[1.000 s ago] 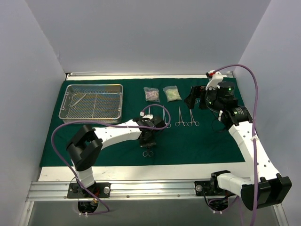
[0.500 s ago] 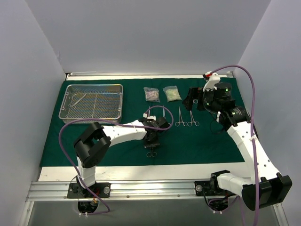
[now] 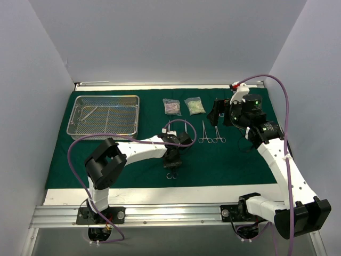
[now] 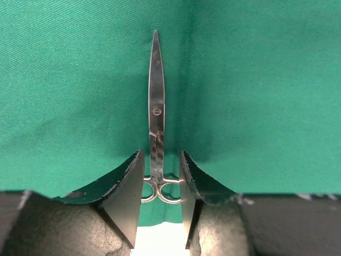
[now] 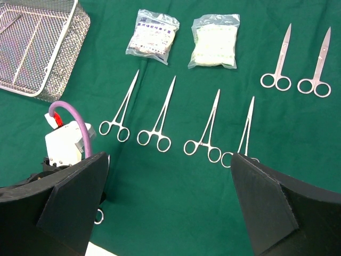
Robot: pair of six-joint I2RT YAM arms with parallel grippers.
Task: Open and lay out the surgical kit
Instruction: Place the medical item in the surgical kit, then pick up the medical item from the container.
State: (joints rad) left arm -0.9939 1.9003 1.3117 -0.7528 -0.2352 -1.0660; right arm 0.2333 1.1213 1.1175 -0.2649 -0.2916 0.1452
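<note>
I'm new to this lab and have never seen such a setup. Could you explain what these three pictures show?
Two white robot arms are bolted to a table's near edge. The overhead picture looks down from behind them: left arm, right arm. The other two come from a camera on each wrist, so the dark wedges are that arm's own fingers. A green cloth carries a wire-mesh tray, two clear pouches, four clamps in a row and two scissors. The left end effector sits low, fingers parted either side of the ring handles of another pair of scissors lying flat on the cloth. The right end effector is wide open, holding nothing.
</note>
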